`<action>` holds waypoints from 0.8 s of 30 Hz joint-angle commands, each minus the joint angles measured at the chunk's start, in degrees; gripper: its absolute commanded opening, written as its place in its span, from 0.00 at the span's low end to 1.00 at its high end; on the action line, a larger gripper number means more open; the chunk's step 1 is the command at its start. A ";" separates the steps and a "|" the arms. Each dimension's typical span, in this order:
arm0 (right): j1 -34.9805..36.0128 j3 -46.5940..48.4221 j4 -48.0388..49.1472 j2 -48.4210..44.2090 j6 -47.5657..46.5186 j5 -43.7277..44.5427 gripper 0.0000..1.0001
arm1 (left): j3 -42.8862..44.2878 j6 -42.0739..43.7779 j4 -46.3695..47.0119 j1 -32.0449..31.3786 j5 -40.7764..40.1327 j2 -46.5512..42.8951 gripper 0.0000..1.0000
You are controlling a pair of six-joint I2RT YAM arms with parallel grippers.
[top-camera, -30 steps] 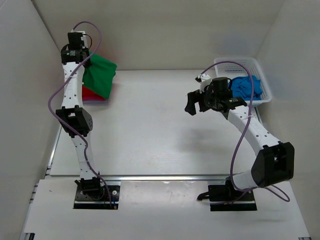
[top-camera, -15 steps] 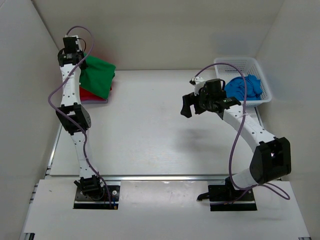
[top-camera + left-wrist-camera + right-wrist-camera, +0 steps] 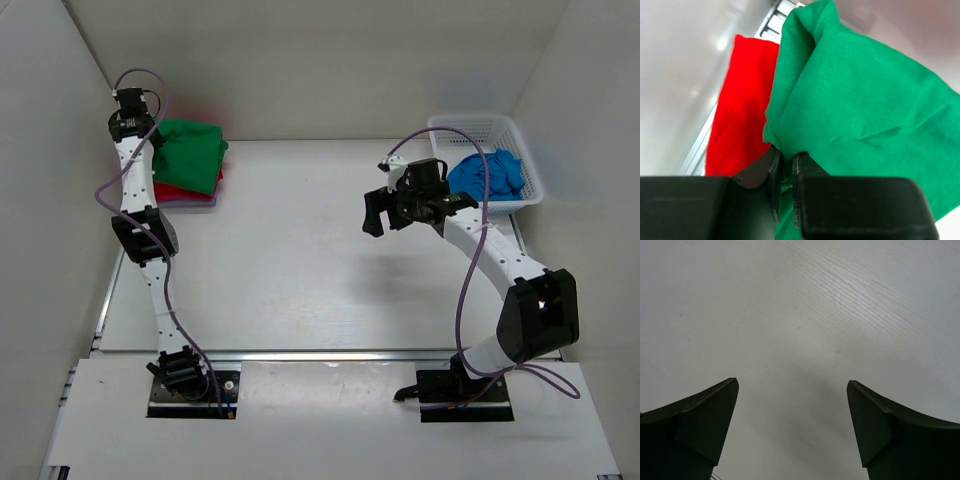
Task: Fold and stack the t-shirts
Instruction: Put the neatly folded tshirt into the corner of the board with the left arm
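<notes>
The green t-shirt (image 3: 190,155) lay folded on top of the red t-shirt (image 3: 180,192) at the far left corner of the tabletop (image 3: 290,270), close to the left wall. A thin pale pink edge showed under the red one, too small to tell more. The left arm (image 3: 135,195) reached up to that pile, and in the left wrist view the left jaws were nearly pressed together, pinching a bunched fold at the near edge of the green cloth (image 3: 865,110). The red cloth (image 3: 740,100) showed just beside it on the left, apart from the fingertips (image 3: 774,172). The blue t-shirt (image 3: 487,172) sat crumpled in the white mesh basket (image 3: 480,124) at the far right corner. The right arm (image 3: 490,250) hung above the tabletop right of the middle, close to the basket's near-left side. The right jaws were spread wide with nothing between them, only bare tabletop (image 3: 800,330) below
</notes>
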 commanded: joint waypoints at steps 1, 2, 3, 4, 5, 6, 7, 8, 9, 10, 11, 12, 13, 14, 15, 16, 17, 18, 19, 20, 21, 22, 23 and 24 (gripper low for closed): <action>0.29 2.31 -0.41 0.79 0.11 1.12 0.87 | 3.23 -2.60 1.61 2.50 0.15 -1.05 0.02; 0.29 2.39 0.02 0.79 0.02 1.03 0.87 | 2.71 -3.73 1.44 2.59 -0.46 -0.79 0.03; 0.46 2.31 0.20 0.71 0.11 1.29 0.87 | 3.05 -3.66 1.35 3.02 -1.07 -0.61 0.04; 0.46 2.39 0.11 0.79 0.19 1.47 0.88 | 3.23 -4.09 1.18 2.94 -1.17 -0.43 0.04; 0.46 2.48 -0.15 1.05 0.28 1.90 0.88 | 2.79 -4.36 1.44 3.29 -0.56 -0.17 0.06; 0.38 2.48 0.20 1.06 0.37 1.74 0.88 | 3.05 -4.62 1.44 3.47 0.06 0.61 0.07; 0.64 2.57 0.03 1.23 0.20 1.82 0.88 | 3.05 -4.80 1.61 3.12 0.15 0.97 0.09; 0.73 2.74 -0.15 1.23 0.20 2.43 0.88 | 3.05 -5.15 1.35 3.55 -0.63 1.41 0.10; 0.55 3.01 -0.67 1.67 0.28 2.61 0.88 | 2.88 -5.58 1.09 3.03 -0.64 2.02 0.12; 0.73 2.66 -1.11 1.24 0.37 2.61 0.88 | 3.05 -5.41 1.00 2.94 0.23 2.03 0.22; 0.73 3.18 -0.86 1.23 0.20 2.96 0.88 | 3.14 -5.06 1.00 3.20 0.41 2.38 0.41; 0.38 2.84 -0.68 0.88 0.63 3.14 0.96 | 2.88 -4.71 0.74 2.86 0.50 2.90 0.50; 0.12 3.01 -0.94 0.97 0.55 2.79 0.99 | 2.96 -4.88 0.56 2.59 -0.02 2.82 0.61; -0.58 3.10 -0.77 0.45 0.89 1.92 0.99 | 2.88 -4.71 0.30 2.85 -0.20 2.82 0.67; -0.68 3.18 -0.68 0.35 1.07 1.30 0.99 | 2.96 -4.62 0.12 2.77 0.32 2.30 0.69; -1.29 2.40 0.02 -0.43 2.03 1.38 0.99 | 2.88 -5.06 -0.05 2.85 0.33 1.68 0.72; -1.55 2.05 0.63 -1.22 2.39 0.34 0.99 | 3.14 -5.15 -0.14 3.03 0.94 0.63 0.74; -2.08 1.78 0.64 -1.93 4.48 0.85 0.99 | 3.14 -5.15 -0.40 3.72 1.64 -0.94 0.78; -2.61 2.30 -0.14 -2.11 4.24 0.59 0.99 | 3.05 -5.58 -0.06 3.82 1.64 -2.70 0.77; -3.31 3.18 -2.07 -1.50 4.15 -0.28 1.00 | 2.97 -5.41 0.03 3.91 1.82 -3.76 0.78; -3.92 3.79 -3.65 -1.23 3.37 0.15 1.00 | 2.53 -5.67 -0.40 4.08 2.52 -5.95 0.78; -3.84 3.36 -4.62 -1.66 3.10 1.98 0.99 | 0.79 -5.85 -0.75 4.69 2.78 -8.58 0.78; -3.58 3.19 -5.16 -2.10 3.27 3.13 0.99 | -0.36 -5.33 -0.76 4.70 3.83 -9.82 0.79; -3.23 2.31 -5.07 -3.33 1.01 4.79 0.99 | -2.38 -5.06 -1.45 4.96 4.36 -12.10 0.79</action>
